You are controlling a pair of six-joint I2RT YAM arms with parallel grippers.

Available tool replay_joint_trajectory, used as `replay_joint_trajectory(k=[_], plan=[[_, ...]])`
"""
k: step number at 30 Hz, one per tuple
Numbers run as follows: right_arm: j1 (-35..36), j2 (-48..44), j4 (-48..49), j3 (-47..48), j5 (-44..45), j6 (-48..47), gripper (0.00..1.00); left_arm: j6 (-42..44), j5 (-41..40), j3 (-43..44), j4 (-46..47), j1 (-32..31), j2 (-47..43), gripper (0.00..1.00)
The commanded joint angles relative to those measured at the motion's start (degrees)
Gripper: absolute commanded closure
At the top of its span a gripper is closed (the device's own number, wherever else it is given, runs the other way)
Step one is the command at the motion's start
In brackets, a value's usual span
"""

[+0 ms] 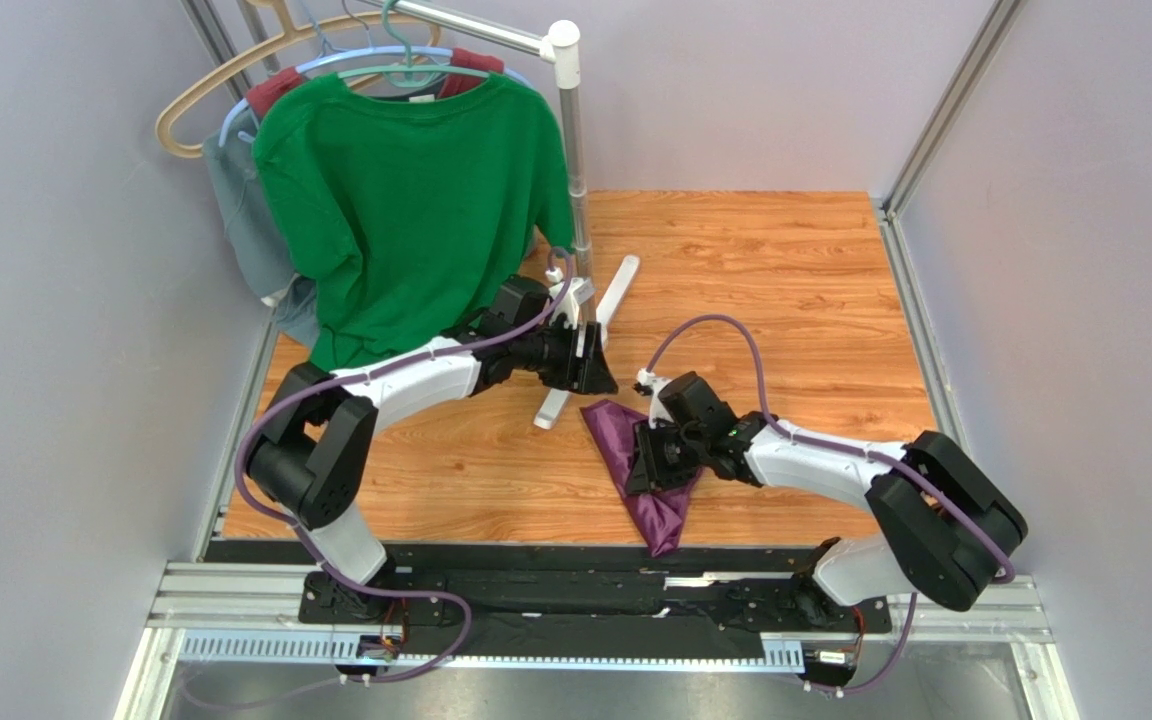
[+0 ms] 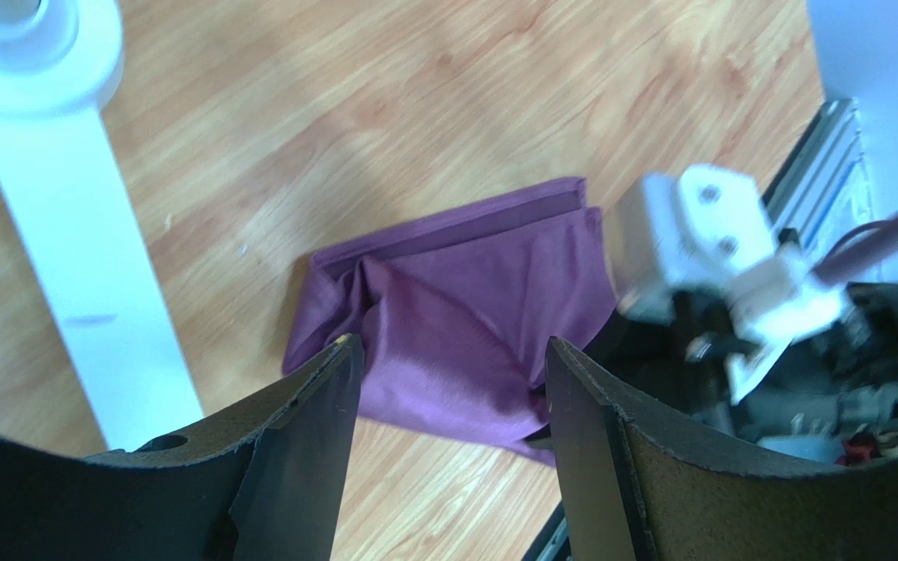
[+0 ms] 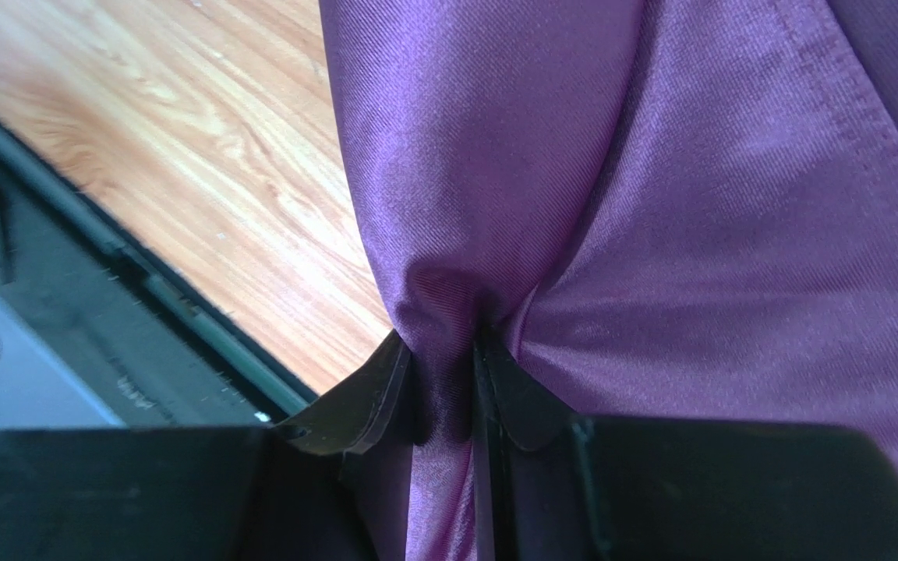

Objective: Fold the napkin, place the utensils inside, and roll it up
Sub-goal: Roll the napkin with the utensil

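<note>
Near edge: the black rail (image 1: 582,578) carries both arm bases. Just beyond it the napkin (image 1: 663,519) lies on the wooden counter (image 1: 793,270), right of centre and close to the front edge. From above it is a dark purple, roughly triangular shape, with its point toward the rail.

The right fingers (image 3: 378,397) are down on the napkin, drawn narrow and pinching a puckered bunch of the cloth between their tips. Creases fan out from the pinch, and the rest of the cloth lies rumpled around it.

Further out, the left fingers (image 2: 313,433) stand wide apart and hold nothing. They hang over the napkin's far end without touching it. From that wrist view a doubled edge shows along the cloth's far side, so it looks to be lying in more than one layer.

Far side: the white rack (image 1: 575,143) stands with its foot just beside the left arm, and a green T-shirt (image 1: 402,195) hangs from it, well apart from the napkin.

Step in hand, as I judge it: folding, not yet tidy. No utensils show in any view.

The next move calls for the right arm to draw its pinched cloth across so the edges meet square — slowly, as thin cloth drags and bunches. The left fingers are free to pin the far corner.
</note>
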Motion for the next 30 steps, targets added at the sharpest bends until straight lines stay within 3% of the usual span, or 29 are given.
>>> replay_joint_trajectory(k=[1, 10, 22, 30], plan=[[-4.23, 1.51, 0.23, -5.1, -9.78, -0.66, 0.84, 2.31, -0.63, -2.61, -1.33, 0.53, -1.79, 0.33], [-11.53, 3.0, 2.16, -6.25, -19.45, -2.5, 0.85, 2.31, 1.04, -5.08, 2.8, 0.53, -0.12, 0.33], [-14.79, 6.78, 3.13, -5.63, -24.46, -2.86, 0.85, -1.73, 6.14, -6.22, 11.59, 0.53, 5.68, 0.35], [-15.14, 8.54, 3.05, -4.58, -25.08, -3.12, 0.85, -4.37, 9.04, -6.22, 15.19, 0.01, 8.76, 0.42]])
